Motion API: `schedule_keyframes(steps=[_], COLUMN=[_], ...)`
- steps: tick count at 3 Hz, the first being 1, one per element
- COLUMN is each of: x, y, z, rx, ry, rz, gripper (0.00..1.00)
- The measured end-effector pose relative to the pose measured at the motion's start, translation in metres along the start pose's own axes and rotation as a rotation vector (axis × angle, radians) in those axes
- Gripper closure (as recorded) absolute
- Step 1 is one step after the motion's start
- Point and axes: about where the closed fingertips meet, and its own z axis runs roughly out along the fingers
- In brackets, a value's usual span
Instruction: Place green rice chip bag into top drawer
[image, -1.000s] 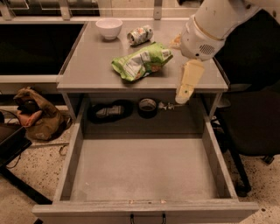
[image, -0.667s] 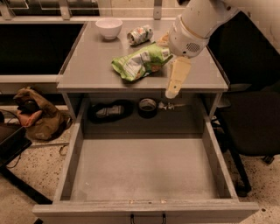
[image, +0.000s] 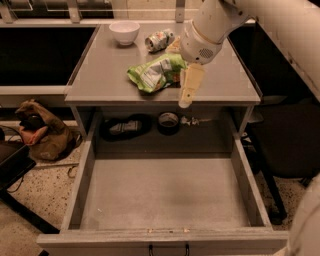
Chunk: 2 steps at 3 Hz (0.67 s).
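**Status: bag on the tabletop, drawer open**

Camera view (the only one supplied):

1. The green rice chip bag (image: 156, 73) lies crumpled on the grey tabletop (image: 105, 70), near the front edge and a little right of centre. It rests on the surface, not in the drawer.
2. The gripper (image: 187, 86) hangs at the end of the white arm, which comes in from the upper right. It points downward just beside the right end of the bag, over the table's front edge. It is open and not grasping anything.
3. The top drawer (image: 165, 197) is pulled fully out below the table toward the viewer. Its plain grey bottom is bare, and the small dark handle (image: 168, 248) shows on the front panel.
4. At the back of the tabletop stand a white bowl (image: 124, 32) and, to its right, a crushed can (image: 159, 39) lying on its side (close behind the bag).
5. In the dark recess behind the drawer sit a roll of tape (image: 168, 122) and a flat dark object (image: 125, 126).
6. A brown sack (image: 42, 132) lies on the floor at left.
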Motion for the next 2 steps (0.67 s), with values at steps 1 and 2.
schedule_keyframes(steps=[1, 2], x=[0.002, 0.007], y=[-0.024, -0.067], z=[0.021, 0.04], rx=[0.0, 0.042], ry=[-0.014, 0.038], rz=[-0.043, -0.094], gripper=[0.0, 0.0])
